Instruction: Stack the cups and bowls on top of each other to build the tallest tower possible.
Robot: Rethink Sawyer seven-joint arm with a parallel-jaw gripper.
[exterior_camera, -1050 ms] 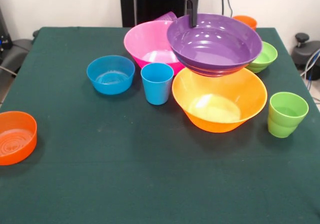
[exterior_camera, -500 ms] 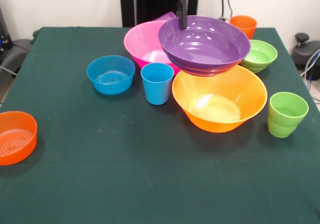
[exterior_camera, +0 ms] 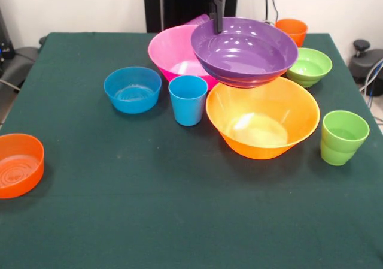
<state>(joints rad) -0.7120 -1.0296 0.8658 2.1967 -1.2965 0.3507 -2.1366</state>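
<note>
The fingers (exterior_camera: 216, 18) are seen at the top of the front view, coming down from above and clamped on the far rim of the purple bowl (exterior_camera: 244, 52). One dark finger is visible against the inside of the rim; the other is hidden behind the bowl wall. The purple bowl is held clear of the green tabletop (exterior_camera: 149, 209), slightly tilted, partly over the pink bowl (exterior_camera: 176, 53) and partly over the yellow-orange bowl (exterior_camera: 262, 118); whether it touches either cannot be told.

Directly below and to the picture's left of the fingers, the pink bowl is found, with the tip of a purple cup (exterior_camera: 199, 20) showing behind it, just beside the fingers. Below the fingers, toward the camera, the sky blue cup (exterior_camera: 188, 99) is placed upright, just beside the yellow-orange bowl. Further to the picture's left of the fingers the blue bowl (exterior_camera: 132, 89) is set, and well apart, at the left edge, the small orange bowl (exterior_camera: 19, 164). To the picture's right of the fingers the orange cup (exterior_camera: 291, 30) and the green bowl (exterior_camera: 309, 66) are seen, and nearer the camera the lime green cup (exterior_camera: 343, 136) stands upright.
</note>
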